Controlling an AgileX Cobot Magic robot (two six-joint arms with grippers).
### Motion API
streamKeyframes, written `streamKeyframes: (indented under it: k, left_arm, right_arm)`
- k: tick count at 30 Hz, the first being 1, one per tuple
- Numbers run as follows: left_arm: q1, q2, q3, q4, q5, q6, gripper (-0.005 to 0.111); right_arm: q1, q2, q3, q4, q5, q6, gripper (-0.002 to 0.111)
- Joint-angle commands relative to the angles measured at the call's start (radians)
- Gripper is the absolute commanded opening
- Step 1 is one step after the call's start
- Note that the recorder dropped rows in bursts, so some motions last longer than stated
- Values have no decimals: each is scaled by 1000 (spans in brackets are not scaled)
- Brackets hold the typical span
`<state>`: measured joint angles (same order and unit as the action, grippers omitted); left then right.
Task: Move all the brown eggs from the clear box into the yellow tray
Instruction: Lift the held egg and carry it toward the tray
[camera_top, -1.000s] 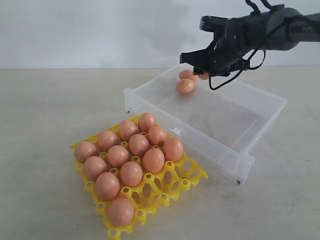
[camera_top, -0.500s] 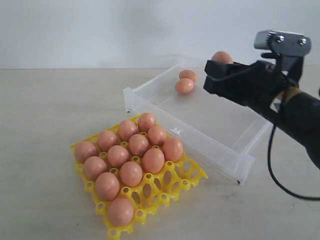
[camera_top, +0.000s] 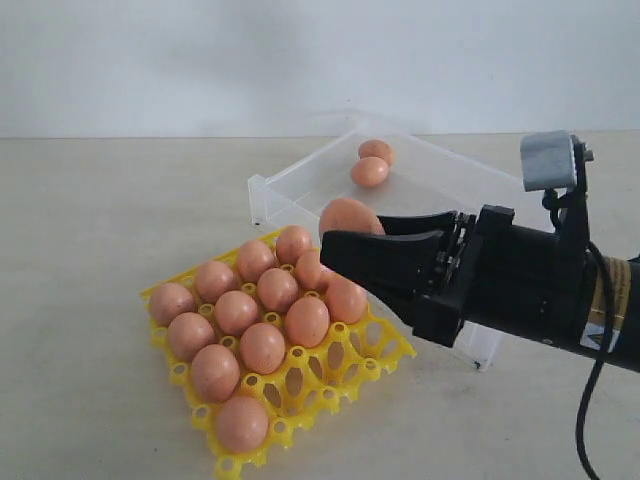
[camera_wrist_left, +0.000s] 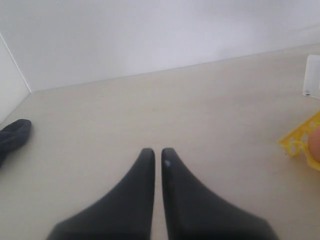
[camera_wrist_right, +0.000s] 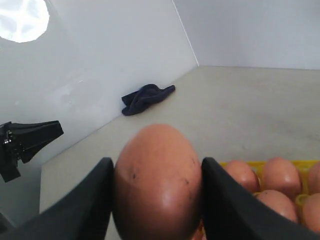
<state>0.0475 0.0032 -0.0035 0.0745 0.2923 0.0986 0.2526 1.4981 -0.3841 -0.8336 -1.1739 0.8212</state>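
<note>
My right gripper (camera_top: 345, 240) is shut on a brown egg (camera_top: 348, 216), held in the air above the right side of the yellow tray (camera_top: 385, 350). The right wrist view shows that speckled egg (camera_wrist_right: 157, 182) squeezed between both fingers (camera_wrist_right: 227, 205). Several brown eggs (camera_top: 262, 347) sit in the tray's cups. Two more eggs (camera_top: 370, 172) lie at the far end of the clear box (camera_top: 500, 240). My left gripper (camera_wrist_left: 157, 152) is shut and empty, well above bare table to the left of the tray's corner (camera_wrist_left: 300, 140). The exterior view does not show it.
A dark cloth (camera_wrist_right: 146, 97) lies on the table by the white wall, and a dark cloth edge (camera_wrist_left: 12, 135) shows in the left wrist view. The left arm's fingers (camera_wrist_right: 30, 137) show at the edge of the right wrist view. Empty tray cups (camera_top: 330, 370) lie along the front right.
My right gripper has lifted an egg out of the clear box and carried it forward and left, from the box's far end to above the tray. Two eggs remain in the box.
</note>
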Motion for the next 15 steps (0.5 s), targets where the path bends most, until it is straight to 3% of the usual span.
streamKeyframes:
  k: [1,5,12,15]
  left_arm:
    - [1,-3,3,1,0,-4,4]
    - [1,-3,3,1,0,-4,4]
    - [1,-3,3,1,0,-4,4]
    - [1,-3,3,1,0,-4,4]
  right_arm:
    - [0,-9,-57,-8,2,-21,0]
    - [-4,0,-196,-1,5,5,0]
    - [-3,104,-423,26,-47,338,0]
    - [-3,144,-453,0,-47,374,0]
